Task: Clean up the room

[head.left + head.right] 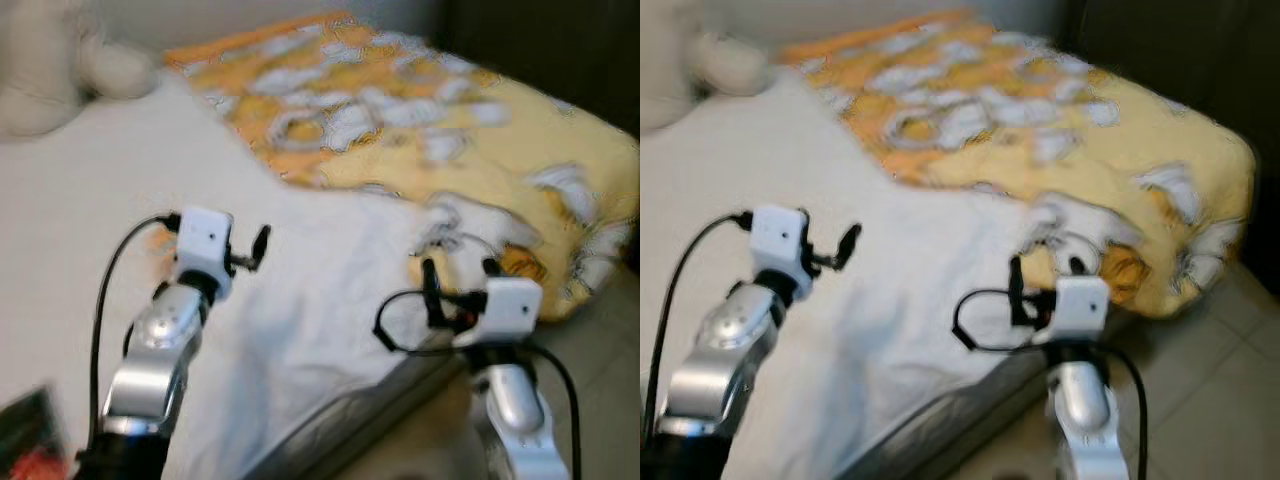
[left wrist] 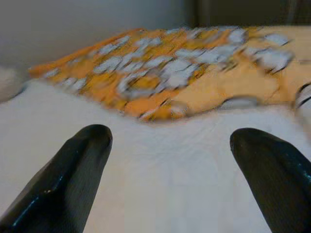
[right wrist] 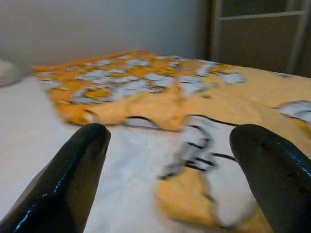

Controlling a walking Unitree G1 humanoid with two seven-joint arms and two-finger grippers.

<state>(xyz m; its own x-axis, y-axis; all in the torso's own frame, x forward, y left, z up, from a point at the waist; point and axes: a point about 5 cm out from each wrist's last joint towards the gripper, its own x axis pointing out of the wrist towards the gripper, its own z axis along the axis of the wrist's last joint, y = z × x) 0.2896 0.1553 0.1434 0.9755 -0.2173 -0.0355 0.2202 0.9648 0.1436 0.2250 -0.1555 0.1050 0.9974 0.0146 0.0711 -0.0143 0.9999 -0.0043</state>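
From my head, looking down, the blanket (image 1: 420,120) lies bunched over the far half of the bed (image 1: 80,230), ahead of both my grippers. It is yellow and orange with white and grey patches, thick and rumpled. I judge it soft, limp and light; it will sag and drag if I lift one point. The best hold looks like its near edge, where a folded corner (image 1: 470,230) sits beyond my right gripper (image 1: 458,272). My left gripper (image 1: 250,250) hovers over bare white sheet (image 1: 300,300), well short of that edge. A pale stuffed toy (image 1: 50,60) rests at the far left corner.

Through my left wrist, my fingers (image 2: 73,170) are spread wide with nothing between them; white sheet lies beneath, and the blanket's wavy orange border crosses beyond the tips.

Through my right wrist, my fingers (image 3: 73,170) are likewise spread and empty. The loose corner, white with dark lines on yellow, shows between the tips but lies beyond and below them, still out of reach. Everything is blurred, so finer weave I cannot tell.
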